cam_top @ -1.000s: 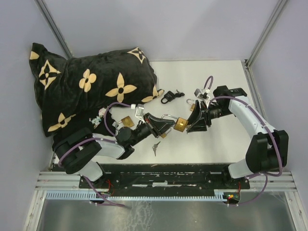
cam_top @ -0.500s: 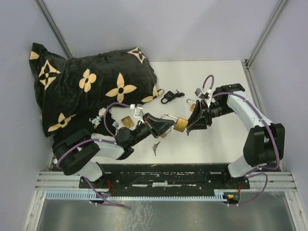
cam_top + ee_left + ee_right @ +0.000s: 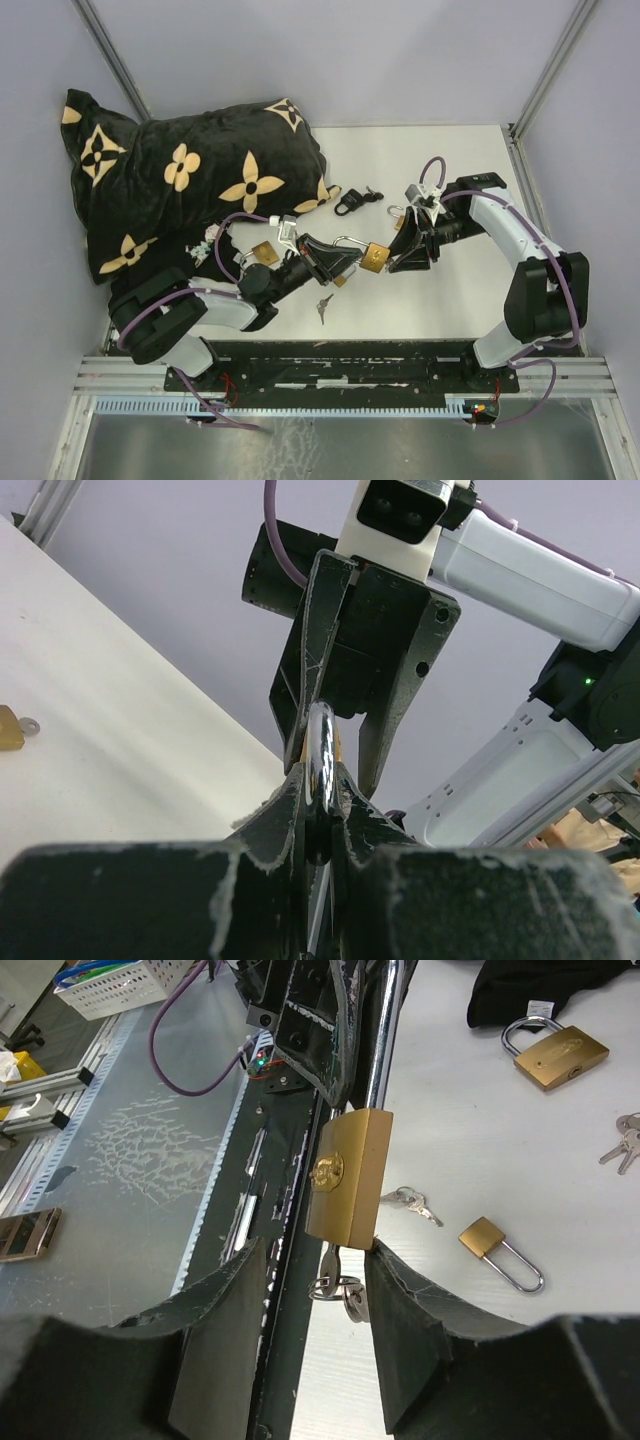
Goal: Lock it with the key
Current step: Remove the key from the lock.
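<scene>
Squat brass padlock (image 3: 374, 258) hangs mid-frame above white bench (image 3: 460, 170), its slick, rigid chrome shackle (image 3: 322, 752) clamped in left end effector (image 3: 348, 262); right end effector (image 3: 400, 262) gapes empty astride the small silver key (image 3: 330, 1260) in its base, lock prob. heavy, so pinch key flat, not its loose ring (image 3: 338, 1288).

My top camera hangs high at the near edge, looking down on the whole white tabletop (image 3: 460, 170) from well away. My left wrist camera sits low behind the left gripper (image 3: 322, 798), tilted upward and very close, facing the right gripper (image 3: 335, 765) head-on. My right wrist camera looks back the opposite way, down past its own black fingers (image 3: 215, 1340). All three views share the brass rectangular padlock (image 3: 345, 1175) between the two grippers.
</scene>
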`<state>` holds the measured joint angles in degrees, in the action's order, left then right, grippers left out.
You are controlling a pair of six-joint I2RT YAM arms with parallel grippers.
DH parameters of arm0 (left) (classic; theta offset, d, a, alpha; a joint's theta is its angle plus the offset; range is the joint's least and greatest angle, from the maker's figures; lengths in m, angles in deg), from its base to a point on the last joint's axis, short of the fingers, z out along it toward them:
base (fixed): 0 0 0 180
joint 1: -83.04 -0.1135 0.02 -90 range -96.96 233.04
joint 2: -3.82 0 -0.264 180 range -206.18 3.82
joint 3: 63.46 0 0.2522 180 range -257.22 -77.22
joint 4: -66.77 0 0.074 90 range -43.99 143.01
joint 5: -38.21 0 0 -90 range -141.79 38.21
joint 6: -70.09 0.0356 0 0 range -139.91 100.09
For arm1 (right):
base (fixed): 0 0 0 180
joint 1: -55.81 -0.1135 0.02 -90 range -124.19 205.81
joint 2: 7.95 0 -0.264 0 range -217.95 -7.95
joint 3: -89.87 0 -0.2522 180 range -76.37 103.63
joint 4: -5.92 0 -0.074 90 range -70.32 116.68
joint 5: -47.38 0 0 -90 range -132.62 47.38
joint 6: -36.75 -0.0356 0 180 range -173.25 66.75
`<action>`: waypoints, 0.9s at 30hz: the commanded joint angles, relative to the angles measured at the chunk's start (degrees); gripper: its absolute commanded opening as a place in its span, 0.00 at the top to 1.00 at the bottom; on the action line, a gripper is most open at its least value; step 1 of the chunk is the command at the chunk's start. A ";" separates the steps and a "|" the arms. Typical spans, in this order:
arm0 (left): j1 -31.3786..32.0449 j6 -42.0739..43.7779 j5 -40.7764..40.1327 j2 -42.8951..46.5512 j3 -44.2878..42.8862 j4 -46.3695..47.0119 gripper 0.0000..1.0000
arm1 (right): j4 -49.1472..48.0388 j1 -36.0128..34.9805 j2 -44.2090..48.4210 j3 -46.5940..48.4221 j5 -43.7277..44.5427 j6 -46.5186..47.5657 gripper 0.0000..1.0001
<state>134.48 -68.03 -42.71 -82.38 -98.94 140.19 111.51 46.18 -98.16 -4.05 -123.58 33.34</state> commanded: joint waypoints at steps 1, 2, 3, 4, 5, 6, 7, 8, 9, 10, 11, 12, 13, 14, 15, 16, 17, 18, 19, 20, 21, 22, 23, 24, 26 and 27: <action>-0.30 0.33 -0.44 3.50 -1.79 11.92 0.97 | 9.03 0.14 -0.77 2.22 -1.50 1.93 0.48; -0.29 0.51 -0.50 3.72 -1.74 11.89 0.97 | 8.99 0.17 -0.94 2.29 -1.40 1.92 0.48; -0.29 0.67 -0.47 4.00 -1.67 11.94 0.97 | 9.03 0.19 -1.12 2.28 -1.32 1.88 0.48; -0.33 0.80 -0.55 4.08 -1.64 11.96 0.97 | 8.99 0.17 -1.33 2.23 -1.30 1.79 0.48; -0.30 0.89 -0.55 4.22 -1.66 11.90 0.97 | 9.00 0.22 -1.36 2.22 -1.30 1.75 0.48; -0.33 0.98 -0.56 4.19 -1.65 11.92 0.97 | 8.98 0.18 -1.39 2.17 -1.37 1.70 0.48; -0.34 1.08 -0.48 4.22 -1.67 11.94 0.97 | 9.02 0.16 -1.33 2.16 -1.38 1.69 0.49; -0.36 1.07 -0.49 4.26 -1.74 11.93 0.97 | 9.05 0.19 -1.29 2.14 -1.34 1.69 0.49; -0.34 1.09 -0.49 4.16 -1.75 11.93 0.97 | 9.00 0.15 -1.23 2.20 -1.43 1.74 0.50; -0.32 1.10 -0.46 4.05 -1.82 11.89 0.97 | 8.99 0.14 -1.17 2.20 -1.57 1.68 0.52; -0.31 1.10 -0.39 3.94 -1.77 11.89 0.97 | 9.00 0.17 -1.05 2.12 -1.82 1.66 0.53; -0.29 1.10 -0.40 3.81 -1.79 11.92 0.97 | 9.04 0.17 -0.76 2.01 -2.09 1.66 0.53; -0.29 1.10 -0.39 3.65 -1.77 11.95 0.97 | 9.02 0.21 -0.45 1.92 -2.33 1.59 0.53; -0.33 1.02 -0.38 3.50 -1.75 11.96 0.97 | 9.06 0.14 -0.20 1.94 -2.61 1.50 0.53; -0.34 1.01 -0.40 3.30 -1.69 11.96 0.97 | 9.02 0.16 0.04 2.00 -2.88 1.30 0.53; -0.36 1.00 -0.31 3.12 -1.70 11.95 0.97 | 9.03 0.14 0.24 2.04 -3.08 1.18 0.53; -0.29 0.91 -0.29 2.99 -1.68 11.96 0.97 | 9.06 0.14 0.26 2.01 -3.20 0.99 0.52; -0.28 0.92 -0.22 2.94 -1.74 11.96 0.97 | 9.05 0.19 0.24 1.97 -3.23 0.94 0.53; -0.31 0.92 -0.21 2.84 -1.75 11.91 0.97 | 9.01 0.14 0.28 2.02 -3.31 0.87 0.53; -0.35 1.00 -0.27 2.71 -1.75 11.96 0.97 | 9.05 0.17 0.23 2.03 -3.32 0.74 0.54; -0.30 0.96 -0.27 2.60 -1.82 11.91 0.97 | 9.06 0.16 0.13 2.00 -3.34 0.67 0.55; -0.33 0.94 -0.27 2.41 -1.83 11.91 0.97 | 9.02 0.18 0.13 2.01 -3.38 0.71 0.56; -0.30 0.94 -0.21 2.36 -1.86 11.90 0.97 | 9.05 0.21 0.06 2.02 -3.40 0.69 0.58; -0.31 1.00 -0.16 2.28 -1.90 11.89 0.97 | 9.01 0.16 -0.02 2.07 -3.36 0.61 0.60; -0.33 1.06 -0.14 2.22 -1.91 11.96 0.97 | 9.06 0.22 -0.14 2.14 -3.32 0.44 0.61; -0.29 1.14 -0.08 2.11 -1.96 11.92 0.97 | 8.99 0.12 -0.14 2.20 -3.34 0.39 0.63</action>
<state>134.48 -67.99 -42.62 -80.65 -98.94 140.12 111.51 46.18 -99.61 -4.03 -124.24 33.34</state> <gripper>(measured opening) 0.128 0.394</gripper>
